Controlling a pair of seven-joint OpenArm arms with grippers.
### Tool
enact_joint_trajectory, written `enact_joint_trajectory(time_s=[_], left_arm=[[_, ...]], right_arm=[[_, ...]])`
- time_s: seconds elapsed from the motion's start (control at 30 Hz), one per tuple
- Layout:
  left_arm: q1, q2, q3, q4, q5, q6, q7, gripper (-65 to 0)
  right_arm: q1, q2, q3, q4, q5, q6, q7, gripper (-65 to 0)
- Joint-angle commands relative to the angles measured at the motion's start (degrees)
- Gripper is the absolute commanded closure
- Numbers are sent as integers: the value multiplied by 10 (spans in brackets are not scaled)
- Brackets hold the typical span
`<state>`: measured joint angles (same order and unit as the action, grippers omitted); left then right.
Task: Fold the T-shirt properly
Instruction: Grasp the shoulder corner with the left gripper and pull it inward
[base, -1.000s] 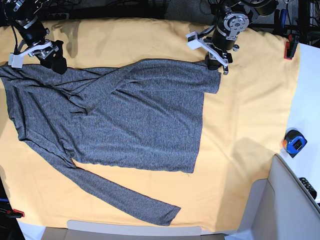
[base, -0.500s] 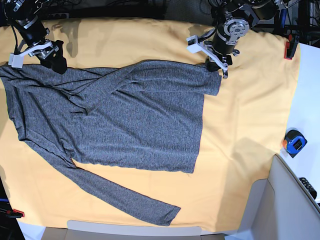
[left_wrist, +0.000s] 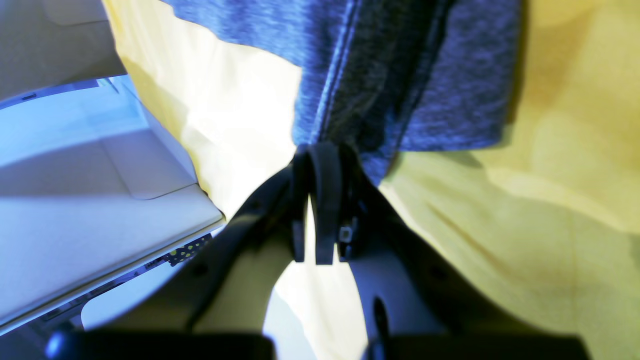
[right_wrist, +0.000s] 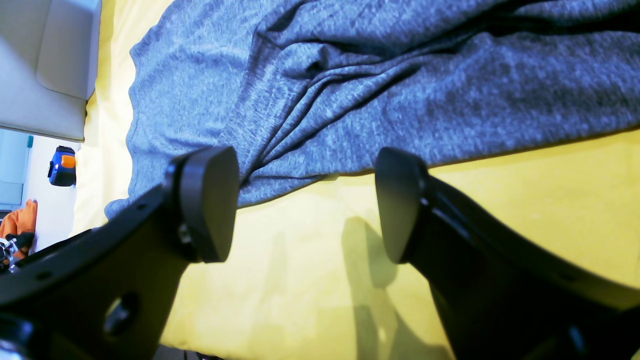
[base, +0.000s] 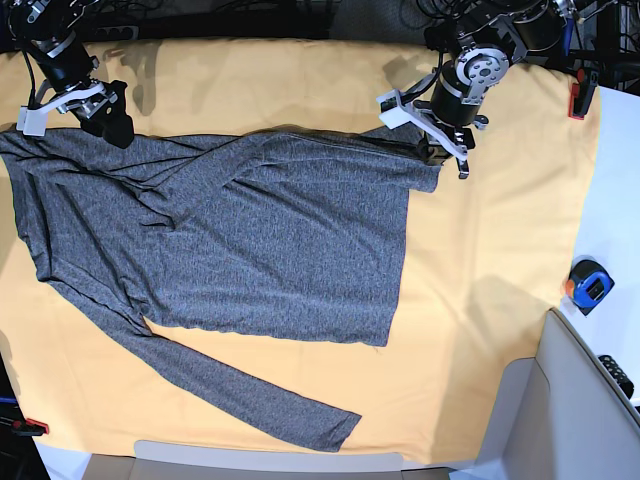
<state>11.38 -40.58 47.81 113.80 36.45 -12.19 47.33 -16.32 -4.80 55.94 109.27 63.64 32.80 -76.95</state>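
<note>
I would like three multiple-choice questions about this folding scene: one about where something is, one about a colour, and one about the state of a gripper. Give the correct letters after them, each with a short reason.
1. Where on the T-shirt is the left gripper?
A. at a corner of the hem
B. at the end of the long sleeve
C. in the middle of the body

2. What colour is the table cloth under the shirt?
A. white
B. green
C. yellow-orange

3. How does the right gripper stand?
A. shut on the shirt
B. open, holding nothing
C. shut on the cloth

Answers:
1 B: in the base view the gripper sits at the end of the shirt's far sleeve, and the left wrist view shows its jaws pinching fabric there.
2 C: the cloth around the shirt is yellow-orange in every view.
3 B: the right wrist view shows both fingers wide apart with only cloth between them.
</note>
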Motion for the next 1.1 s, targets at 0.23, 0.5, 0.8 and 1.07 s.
enact_joint_trajectory(time_s=[0.23, 0.5, 0.8, 1.07], left_arm=[[-46, 30, -5, 10, 10, 6, -5, 0], [-94, 64, 0, 2, 8, -2, -6, 0], [-153, 107, -6, -49, 7, -49, -2, 0], [-208, 132, -6, -136, 7, -48, -2, 0]], right_arm=[[1, 4, 2, 7, 15, 2, 9, -423], [0, 4, 2, 7, 15, 2, 9, -423], [0, 4, 2, 6, 15, 2, 9, -423], [-4, 4, 2, 6, 15, 2, 9, -423]])
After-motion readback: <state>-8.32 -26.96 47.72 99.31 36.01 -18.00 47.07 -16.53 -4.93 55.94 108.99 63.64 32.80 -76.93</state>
